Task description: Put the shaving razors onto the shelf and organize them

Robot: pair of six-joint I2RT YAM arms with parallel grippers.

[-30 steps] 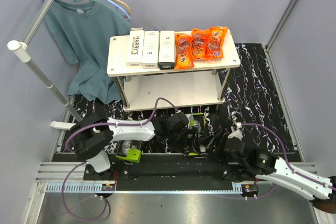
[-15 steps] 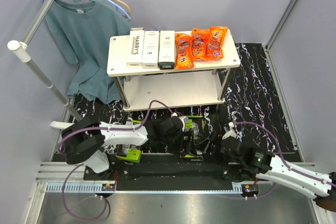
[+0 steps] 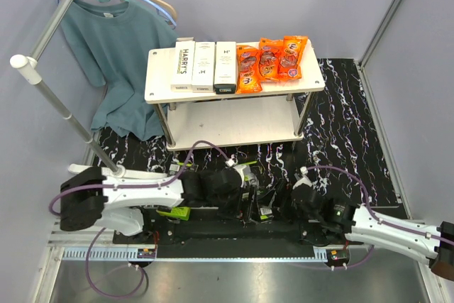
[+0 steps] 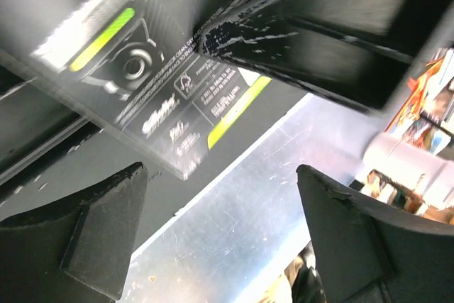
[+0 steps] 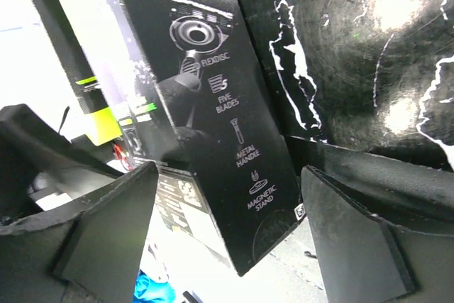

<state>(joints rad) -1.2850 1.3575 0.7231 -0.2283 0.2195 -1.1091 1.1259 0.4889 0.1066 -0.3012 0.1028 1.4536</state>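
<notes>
The shelf point(image 3: 234, 122) stands at the far side of the black marbled bench point(image 3: 340, 125). On its top board, at the left end, three white razor boxes point(image 3: 203, 67) lie flat side by side and touching. Each has its long axis running from the shelf's front edge to its back edge, and the "HARRY'S" lettering runs along that axis. Just right of them on the same board lie orange snack packets point(image 3: 269, 62). A teal T-shirt point(image 3: 113, 54) hangs on a rack to the left of the shelf.

In front of the shelf, near the arms' bases, a black razor box point(image 3: 259, 200) sits between the two tools. The overhead view hides most of it, so its heading there cannot be read.

In the right wrist view this box point(image 5: 227, 140) is tilted. Its long axis runs from upper left to lower right, with the printed list ("FLEXDISC", "FIVE BLADES", "METAL HANDLE", "MAGNETIC STAND") reading down its length. The right tool point(image 5: 230, 232) is spread wide with the box's lower end between its fingers. Whether either finger touches the box cannot be told.

The left tool point(image 4: 220, 232) is also spread wide and holds nothing. The box's lime-green label point(image 4: 163, 69) shows just beyond its fingertips.

A second black razor box point(image 3: 179, 211) lies in front of the shelf's left end, partly under the left arm.
</notes>
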